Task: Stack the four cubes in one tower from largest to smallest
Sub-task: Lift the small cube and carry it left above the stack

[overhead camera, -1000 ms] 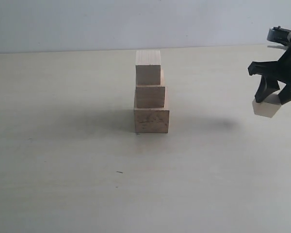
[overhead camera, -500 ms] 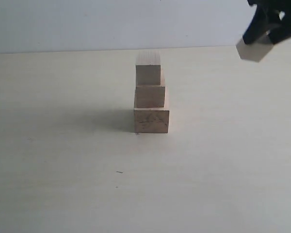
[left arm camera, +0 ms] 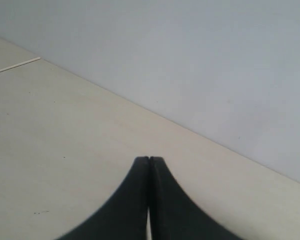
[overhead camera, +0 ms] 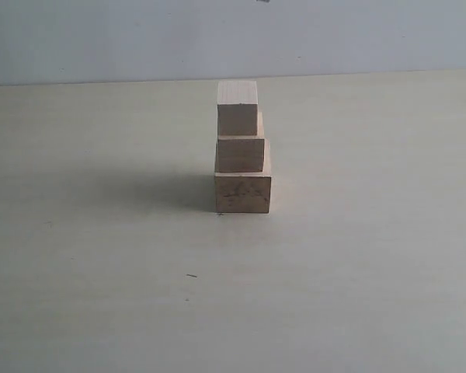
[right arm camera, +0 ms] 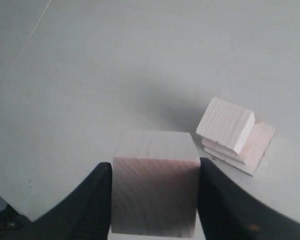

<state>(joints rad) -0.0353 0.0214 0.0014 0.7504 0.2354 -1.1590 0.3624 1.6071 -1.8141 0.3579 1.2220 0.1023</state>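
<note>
Bare wood all the way up the tower (overhead camera: 241,151): pale, unpainted, matt, not a hint of varnish shine. The largest cube (overhead camera: 243,193) carries darker smudges in its grain. Over in the right wrist view, the fourth cube (right arm camera: 155,195) shows fine straight grain lines, dry-looking, and the top block (right arm camera: 225,124) has the same ruled grain. The right gripper (right arm camera: 154,170) has fingers (right arm camera: 97,200) of what looks like dull black plastic; the left gripper (left arm camera: 149,161) looks the same, smooth and matt. The table (overhead camera: 101,272) is pale, smooth, matt, lightly speckled. The wall (overhead camera: 101,39) is flat matt grey.

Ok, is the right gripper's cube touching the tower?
Apart. The exterior view shows the tower standing alone; in the right wrist view the right gripper holds the cube clear of it.
</note>
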